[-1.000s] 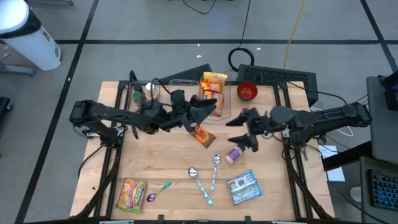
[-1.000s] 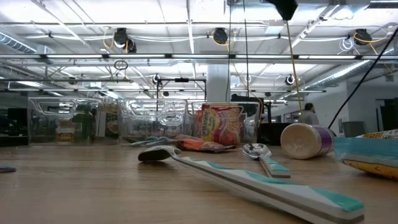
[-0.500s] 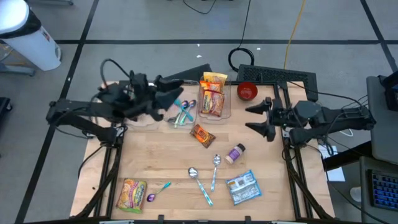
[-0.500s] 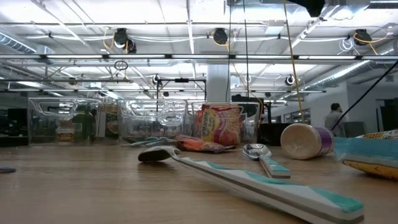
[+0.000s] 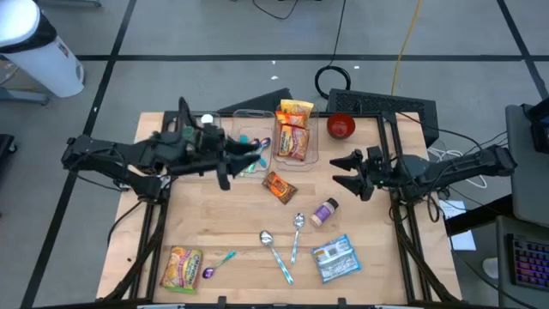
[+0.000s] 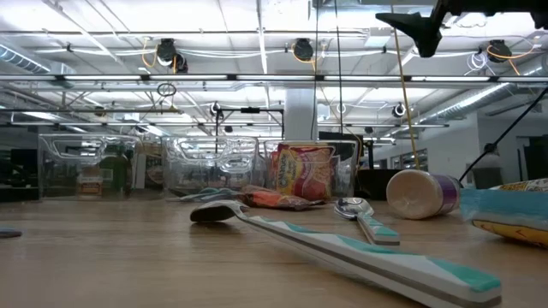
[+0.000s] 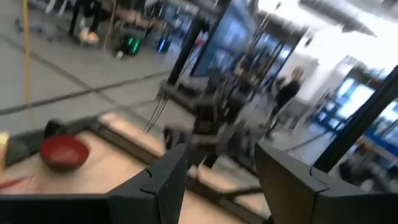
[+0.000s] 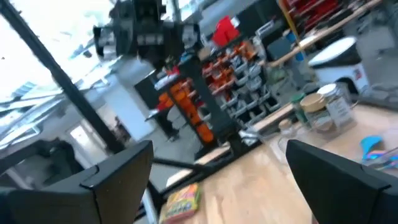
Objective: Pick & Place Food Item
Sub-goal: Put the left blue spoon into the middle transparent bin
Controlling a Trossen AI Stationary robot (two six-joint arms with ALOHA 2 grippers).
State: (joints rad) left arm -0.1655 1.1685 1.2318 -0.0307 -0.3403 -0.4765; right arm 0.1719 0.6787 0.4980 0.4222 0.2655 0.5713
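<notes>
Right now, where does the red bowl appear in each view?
High view: red bowl at the far edge of the wooden table, toward the right arm's side.
Low view: at the back, just right of the bin with the food packets, looking dark.
Left wrist view: near the picture's left edge, on the wooden table.
Right wrist view: not in it.
Shared landmark: the wooden table.

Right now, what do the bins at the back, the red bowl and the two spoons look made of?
Bins: clear rigid plastic, probably; the contents show through the walls in the low view. Red bowl: glossy, with a highlight; plastic or glazed ceramic, I can't tell which. Spoons: bowls look like shiny metal, and the handles look like teal-and-white plastic.
</notes>
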